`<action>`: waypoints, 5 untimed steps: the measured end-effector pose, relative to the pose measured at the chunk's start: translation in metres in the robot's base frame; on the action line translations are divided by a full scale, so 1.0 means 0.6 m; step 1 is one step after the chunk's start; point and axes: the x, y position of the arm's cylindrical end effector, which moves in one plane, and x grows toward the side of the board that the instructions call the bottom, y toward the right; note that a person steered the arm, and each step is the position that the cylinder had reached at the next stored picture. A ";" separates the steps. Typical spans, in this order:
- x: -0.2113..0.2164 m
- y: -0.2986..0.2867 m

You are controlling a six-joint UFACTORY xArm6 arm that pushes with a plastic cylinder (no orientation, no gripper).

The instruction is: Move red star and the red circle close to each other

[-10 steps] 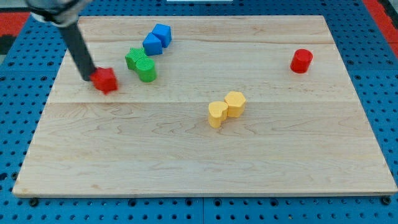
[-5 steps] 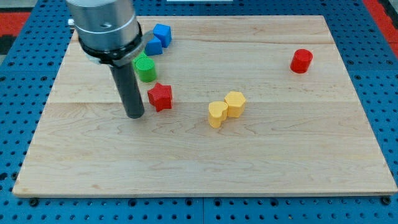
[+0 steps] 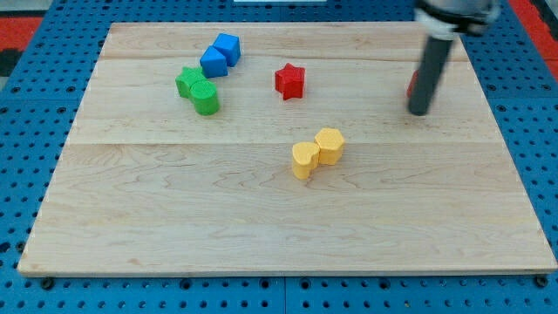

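The red star [image 3: 289,80] lies on the wooden board [image 3: 261,218] in the upper middle, to the right of the blue and green blocks. The red circle [image 3: 411,85] is at the upper right, almost wholly hidden behind my dark rod; only a red sliver shows at the rod's left edge. My tip [image 3: 419,111] rests on the board just below and in front of the red circle, far to the right of the red star.
Two blue blocks [image 3: 219,54] sit at the upper left, with two green blocks [image 3: 198,90] just below them. Two yellow blocks [image 3: 317,151] touch each other near the board's middle.
The red star has moved right and up, from beside the green blocks to the upper middle. My tip has swung from the left side to the upper right, by the red circle.
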 end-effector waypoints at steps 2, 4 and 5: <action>-0.060 0.085; -0.102 -0.096; -0.112 -0.163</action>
